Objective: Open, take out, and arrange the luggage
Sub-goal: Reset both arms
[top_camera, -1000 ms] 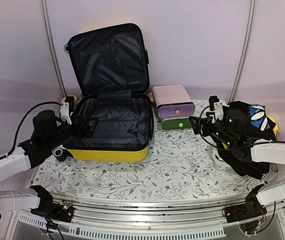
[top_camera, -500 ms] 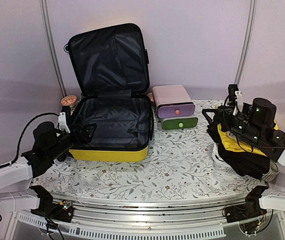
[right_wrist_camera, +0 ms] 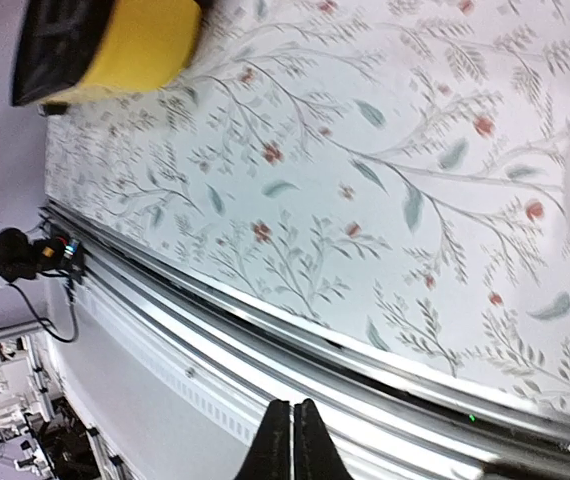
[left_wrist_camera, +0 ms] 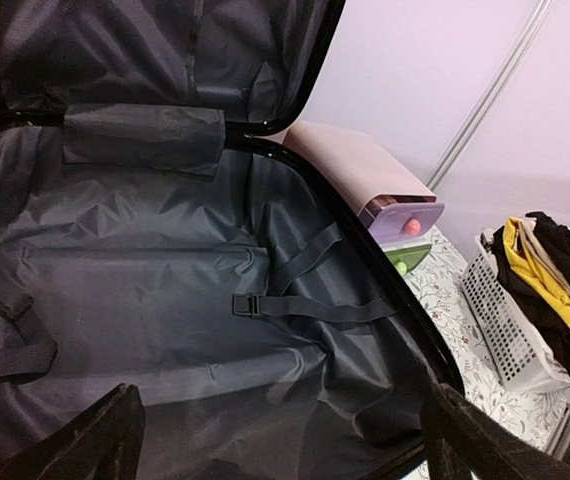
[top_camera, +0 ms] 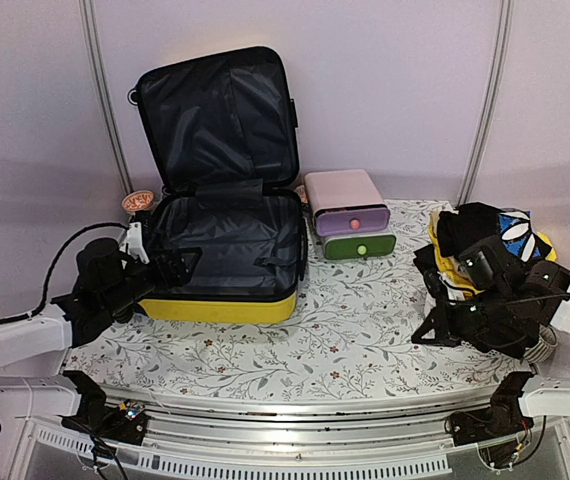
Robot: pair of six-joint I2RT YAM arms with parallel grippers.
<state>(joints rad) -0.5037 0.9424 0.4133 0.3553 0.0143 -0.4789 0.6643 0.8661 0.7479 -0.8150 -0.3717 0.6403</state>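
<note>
text: none legible | luggage (top_camera: 215, 308): no readable label on the yellow shell or black lining | drawer box (top_camera: 343, 190): no lettering readable | tabletop (top_camera: 345, 320): floral print only | blue-and-white item (top_camera: 513, 226) at the right: markings too small to read

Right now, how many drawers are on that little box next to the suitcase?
2, stacked in the small box right of the yellow suitcase: a purple drawer on top, a green drawer beneath. I see no others.
</note>
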